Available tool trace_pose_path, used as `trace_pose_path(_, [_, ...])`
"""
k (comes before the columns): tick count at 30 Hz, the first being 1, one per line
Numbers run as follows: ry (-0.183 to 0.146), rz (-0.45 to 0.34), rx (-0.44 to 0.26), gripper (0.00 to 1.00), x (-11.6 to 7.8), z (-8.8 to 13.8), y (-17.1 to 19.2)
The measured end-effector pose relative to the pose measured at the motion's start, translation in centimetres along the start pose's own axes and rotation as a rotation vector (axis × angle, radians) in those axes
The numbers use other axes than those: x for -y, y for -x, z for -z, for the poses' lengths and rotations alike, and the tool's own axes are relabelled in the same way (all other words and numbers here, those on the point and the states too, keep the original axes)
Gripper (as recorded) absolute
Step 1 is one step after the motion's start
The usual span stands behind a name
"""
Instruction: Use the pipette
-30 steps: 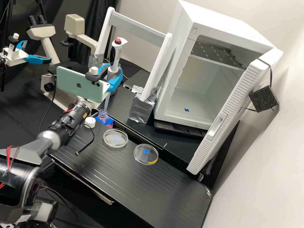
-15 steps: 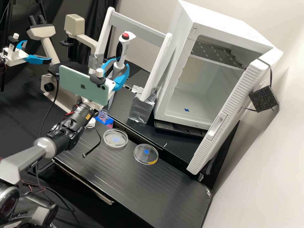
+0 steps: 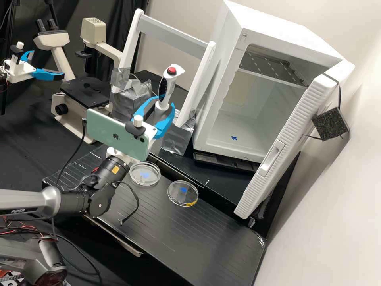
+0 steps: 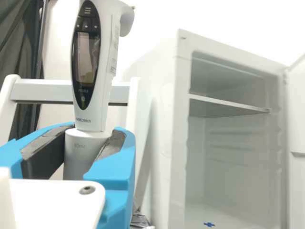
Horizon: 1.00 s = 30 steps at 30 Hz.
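Held nearly upright, the white pipette [image 3: 168, 85] with a red button is in the high view's centre, just beyond the bench platform's rear edge as pictured. My gripper [image 3: 160, 113] is shut on its grey lower body, below the handle; the phone and mount hide the pipette's lower end. Up close in the wrist view, the pipette [image 4: 107, 67] stands between the dark pads of my gripper [image 4: 90, 145], its dark display facing the camera. Two clear petri dishes lie on the platform: one [image 3: 150, 177] close to the phone, the other [image 3: 187, 197] farther right, each with a blue mark.
The white rack [image 3: 170, 35] with foil-wrapped feet rises behind the gripper. An open white cabinet [image 3: 254, 24] stands to the right, its door [image 3: 278, 155] swung out beside the platform [image 3: 206, 238]. A microscope [image 3: 71, 119] and a second gripper are at the left.
My gripper has carried the pipette rightward and somewhat down in the high view. The small bottle and white cap seen earlier are now hidden behind the arm and phone. Both dishes have stayed put.
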State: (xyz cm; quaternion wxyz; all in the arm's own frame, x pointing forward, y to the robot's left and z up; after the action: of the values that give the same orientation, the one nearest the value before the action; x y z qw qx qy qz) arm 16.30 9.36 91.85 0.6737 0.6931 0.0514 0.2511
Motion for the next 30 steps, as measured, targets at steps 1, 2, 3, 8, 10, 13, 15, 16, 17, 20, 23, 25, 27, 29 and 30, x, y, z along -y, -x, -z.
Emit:
trace_pose_path(1, [0.004,-0.009,0.001,0.00,-0.2,-0.1,0.2])
trace_pose_path(2, [0.011,-0.014,0.003,0.00,-0.3,-0.1,0.5])
trace_pose_path(3, [0.018,-0.020,0.005,0.00,-0.4,-0.2,0.6])
trace_pose_path(8, [0.015,-0.039,-0.022,0.00,-0.4,0.1,1.2])
trace_pose_path(10, [0.017,-0.035,-0.020,0.00,-0.3,0.0,1.3])
trace_pose_path(13, [0.028,-0.022,-0.007,0.00,-0.2,-0.3,1.5])
trace_pose_path(15, [0.033,-0.026,0.009,0.00,-0.2,-0.5,1.8])
trace_pose_path(16, [0.038,-0.027,0.013,0.00,-0.2,-0.5,1.8])
trace_pose_path(17, [0.039,-0.031,0.017,0.00,-0.2,-0.5,1.9])
trace_pose_path(20, [0.046,-0.040,0.019,0.00,-0.3,-0.5,2.2])
trace_pose_path(23, [0.046,-0.040,0.022,0.00,-0.2,-0.5,2.3])
trace_pose_path(25, [0.046,-0.040,0.022,0.00,-0.2,-0.5,2.3])
trace_pose_path(27, [0.046,-0.040,0.022,0.00,-0.2,-0.5,2.3])
trace_pose_path(29, [0.047,-0.041,0.020,0.00,-0.2,-0.5,2.3])
trace_pose_path(30, [0.048,-0.042,0.018,0.00,-0.3,-0.4,2.3])
